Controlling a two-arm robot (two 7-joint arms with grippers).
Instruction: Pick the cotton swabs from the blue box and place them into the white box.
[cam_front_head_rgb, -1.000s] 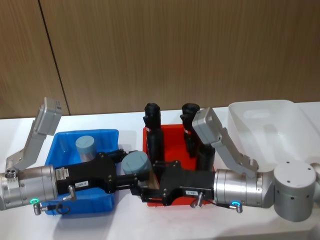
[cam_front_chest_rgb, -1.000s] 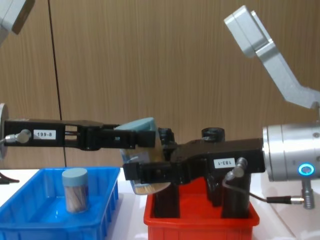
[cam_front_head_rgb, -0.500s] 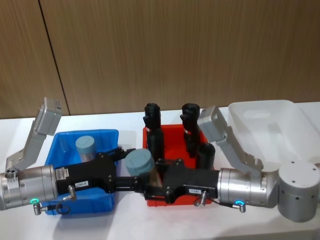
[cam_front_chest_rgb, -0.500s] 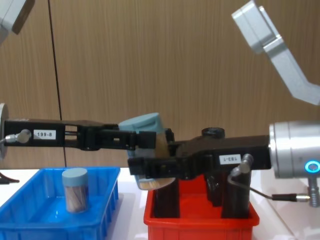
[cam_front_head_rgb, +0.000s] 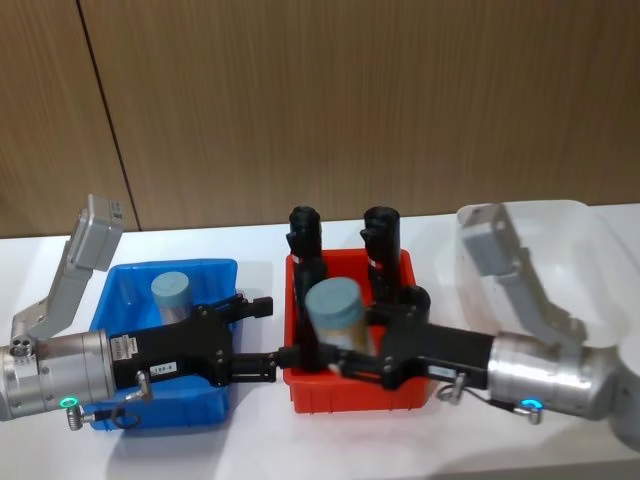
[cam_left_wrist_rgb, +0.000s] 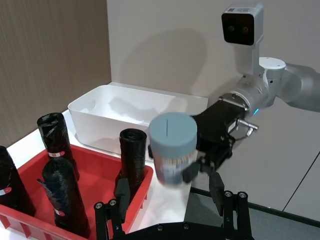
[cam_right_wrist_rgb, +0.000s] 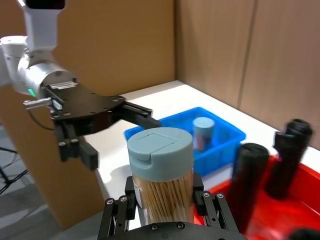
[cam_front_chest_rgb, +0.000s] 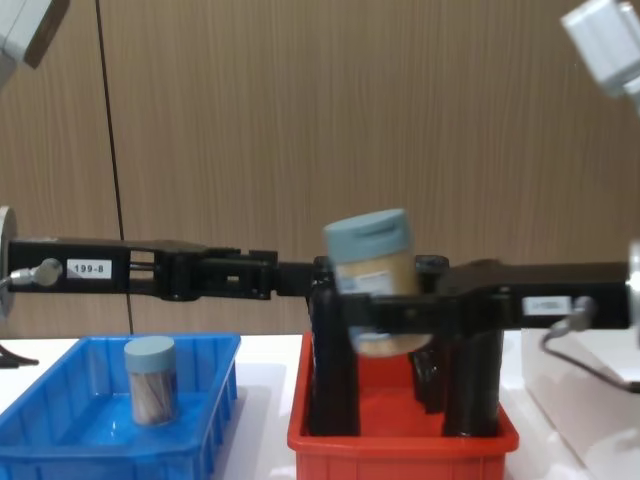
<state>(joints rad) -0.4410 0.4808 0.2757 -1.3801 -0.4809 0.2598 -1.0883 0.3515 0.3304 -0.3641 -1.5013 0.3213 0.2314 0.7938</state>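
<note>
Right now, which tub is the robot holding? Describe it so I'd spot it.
Find the red tray in the middle. Just above it, the right gripper holds a small clear tub of pale sticks with a grey-blue lid. Unlike its twin resting in the blue tray and the tall black cylinders, it hangs in mid-air.

The left hand (cam_front_head_rgb: 262, 338) is aimed at 3 o'clock and spread wide. The right hand (cam_front_head_rgb: 338, 350), aimed at 9 o'clock, is clamped around the cotton swabs (cam_front_head_rgb: 335, 305).

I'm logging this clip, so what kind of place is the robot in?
Likely an indoor robot test bench: a white table against a wood-panel wall, with the blue box, a red tray and the white box laid out for sorting.
</note>
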